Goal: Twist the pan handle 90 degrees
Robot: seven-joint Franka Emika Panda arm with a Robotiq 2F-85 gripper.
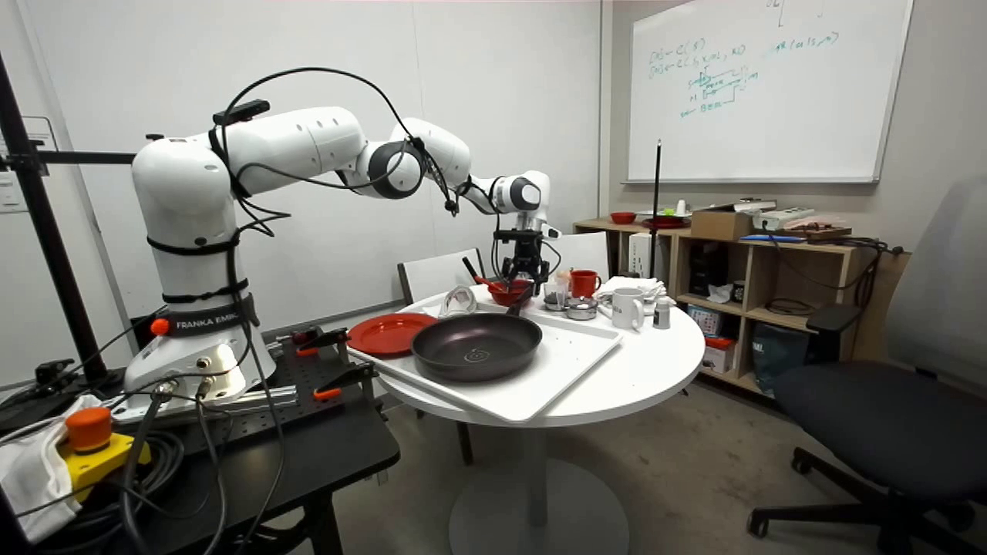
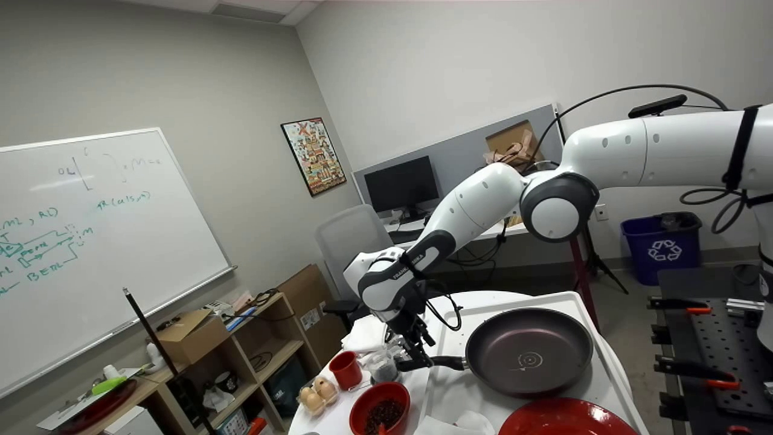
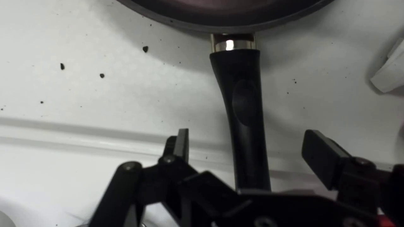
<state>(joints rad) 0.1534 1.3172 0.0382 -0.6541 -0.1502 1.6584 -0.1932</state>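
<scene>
The black frying pan shows in both exterior views [image 1: 476, 353] [image 2: 530, 353] and at the top of the wrist view [image 3: 221, 27]. It lies flat on the white tray [image 1: 574, 366]. Its dark handle [image 3: 244, 101] sticks out over the tray's edge; it also shows in both exterior views [image 1: 521, 299] [image 2: 448, 362]. My gripper [image 3: 246, 138] is open, with one finger on each side of the handle and a gap on both sides. It also shows at the handle's end in both exterior views [image 1: 527, 274] [image 2: 418, 347]. The handle's tip is hidden behind the gripper body.
A red plate [image 1: 389, 333] lies beside the pan. A red bowl [image 2: 380, 405], a red mug [image 2: 346, 370] and eggs [image 2: 317, 396] stand near the gripper. A white mug [image 1: 628, 308] and a glass jar [image 1: 582, 309] are on the round table [image 1: 655, 362].
</scene>
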